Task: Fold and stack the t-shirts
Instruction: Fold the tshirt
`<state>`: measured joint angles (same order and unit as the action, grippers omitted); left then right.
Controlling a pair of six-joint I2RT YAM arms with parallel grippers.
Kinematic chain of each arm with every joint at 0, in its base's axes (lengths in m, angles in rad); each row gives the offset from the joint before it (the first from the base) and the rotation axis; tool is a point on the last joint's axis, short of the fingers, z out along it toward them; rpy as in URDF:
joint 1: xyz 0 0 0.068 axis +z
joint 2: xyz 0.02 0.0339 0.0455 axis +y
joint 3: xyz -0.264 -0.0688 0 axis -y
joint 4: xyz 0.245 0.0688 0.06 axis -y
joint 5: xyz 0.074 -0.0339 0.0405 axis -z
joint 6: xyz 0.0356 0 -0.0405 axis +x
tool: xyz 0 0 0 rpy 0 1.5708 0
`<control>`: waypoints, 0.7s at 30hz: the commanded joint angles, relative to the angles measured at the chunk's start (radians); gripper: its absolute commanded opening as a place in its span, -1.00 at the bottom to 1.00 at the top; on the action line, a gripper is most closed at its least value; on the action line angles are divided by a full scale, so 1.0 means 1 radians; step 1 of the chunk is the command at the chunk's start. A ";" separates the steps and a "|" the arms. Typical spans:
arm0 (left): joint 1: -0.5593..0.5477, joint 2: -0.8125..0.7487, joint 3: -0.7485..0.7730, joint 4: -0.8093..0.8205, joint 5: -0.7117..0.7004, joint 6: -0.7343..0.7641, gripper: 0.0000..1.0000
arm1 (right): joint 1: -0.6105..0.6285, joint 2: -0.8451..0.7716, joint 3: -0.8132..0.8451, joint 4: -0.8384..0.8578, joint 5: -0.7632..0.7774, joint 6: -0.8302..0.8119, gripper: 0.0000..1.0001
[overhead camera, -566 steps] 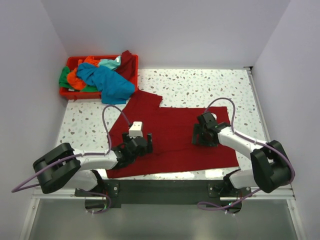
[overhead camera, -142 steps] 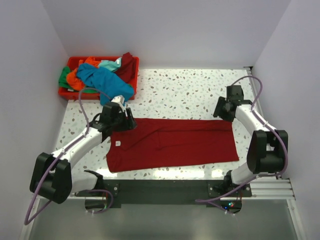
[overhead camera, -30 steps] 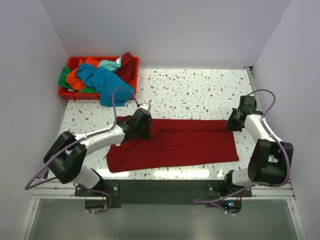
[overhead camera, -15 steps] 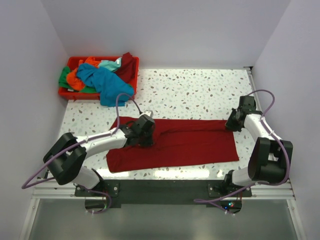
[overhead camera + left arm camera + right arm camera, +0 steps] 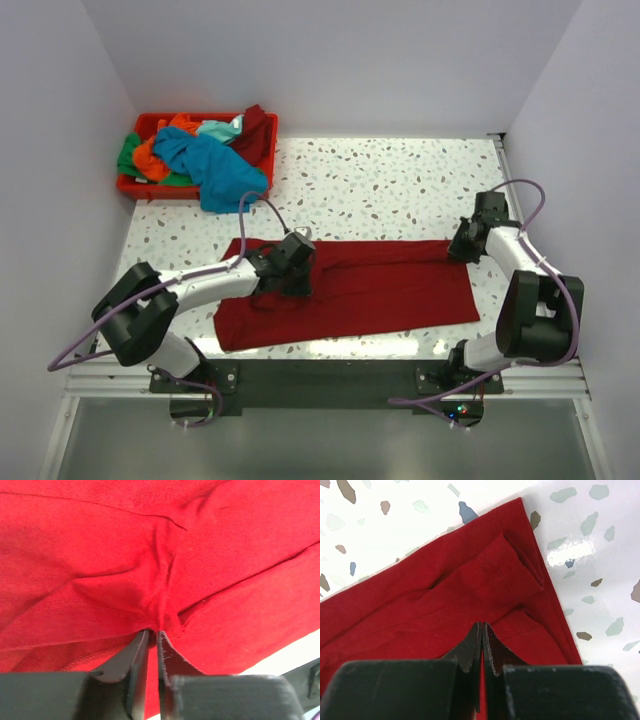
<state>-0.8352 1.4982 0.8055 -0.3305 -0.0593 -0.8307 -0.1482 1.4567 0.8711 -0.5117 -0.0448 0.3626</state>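
A large dark red t-shirt (image 5: 380, 285) lies on the table as a long folded band. My left gripper (image 5: 293, 268) sits on its left part. In the left wrist view the gripper (image 5: 152, 632) has only a thin slit between its jaws, and a pucker of the red cloth (image 5: 100, 555) runs into the tips. My right gripper (image 5: 462, 248) is at the shirt's far right corner. There the gripper (image 5: 481, 625) is shut, its tips just over the folded cloth (image 5: 445, 590) with nothing seen between them. Teal blue (image 5: 210, 165), orange (image 5: 150, 160) and green (image 5: 127, 155) t-shirts are heaped at the back left.
A red plastic bin (image 5: 125, 186) at the back left holds the heap, with the teal shirt spilling over its front rim. The speckled white table (image 5: 380, 180) shows behind the red shirt and beside its corner (image 5: 590, 540). Grey walls stand on three sides.
My left gripper has slid toward the near edge and a little right over the red shirt, pulling the cloth under it. The right gripper has stayed at the far right corner.
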 commanded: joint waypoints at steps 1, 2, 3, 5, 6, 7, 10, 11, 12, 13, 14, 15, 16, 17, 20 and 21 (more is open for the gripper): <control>-0.013 0.007 0.053 -0.018 0.026 -0.028 -0.63 | 0.010 0.013 0.016 0.019 -0.015 0.009 -1.00; -0.016 0.005 0.055 -0.021 0.027 -0.030 -0.56 | 0.010 0.013 0.014 0.019 -0.015 0.009 -1.00; -0.016 0.002 0.060 -0.022 0.032 -0.030 -0.42 | 0.012 0.014 0.014 0.022 -0.015 0.009 -1.00; -0.021 -0.009 0.072 -0.022 0.035 -0.030 -0.25 | 0.015 0.014 0.011 0.024 -0.015 0.009 -1.00; -0.025 -0.013 0.080 -0.018 0.038 -0.028 -0.23 | 0.016 0.014 0.012 0.024 -0.013 0.009 -1.00; -0.027 -0.019 0.084 -0.015 0.041 -0.027 -0.22 | 0.016 0.016 0.012 0.025 -0.013 0.007 -1.00; -0.030 -0.045 0.093 0.014 0.084 -0.016 -0.21 | 0.022 0.021 0.017 0.025 -0.013 0.012 -1.00; -0.033 -0.073 0.093 0.027 0.094 -0.013 -0.21 | 0.030 0.022 0.019 0.025 -0.013 0.012 -1.00; -0.031 -0.088 0.096 0.040 0.104 -0.010 -0.21 | 0.033 0.022 0.025 0.025 -0.012 0.013 -1.00; -0.033 -0.123 0.101 0.041 0.102 -0.010 -0.19 | 0.039 0.022 0.029 0.024 -0.009 0.012 -1.00; -0.030 -0.140 0.107 0.036 0.099 -0.007 -0.15 | 0.058 0.021 0.032 0.024 -0.004 0.013 -1.00; -0.030 -0.156 0.115 0.028 0.092 -0.002 -0.14 | 0.071 0.019 0.042 0.019 0.005 0.015 -1.00; -0.027 -0.171 0.133 0.022 0.090 0.010 -0.13 | 0.088 0.019 0.048 0.015 0.016 0.016 -1.00; -0.018 -0.202 0.139 0.019 0.090 0.013 -0.11 | 0.107 0.018 0.055 0.012 0.035 0.016 -1.00; 0.016 -0.259 0.144 0.018 0.105 0.028 -0.06 | 0.217 0.024 0.072 0.004 0.042 0.044 -1.00; 0.025 -0.271 0.136 -0.004 0.081 0.053 0.00 | 0.234 0.024 0.075 0.012 0.030 0.056 -1.00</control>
<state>-0.8425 1.2812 0.9115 -0.3332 0.0273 -0.8249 0.0128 1.4799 0.9012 -0.5106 -0.0185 0.3794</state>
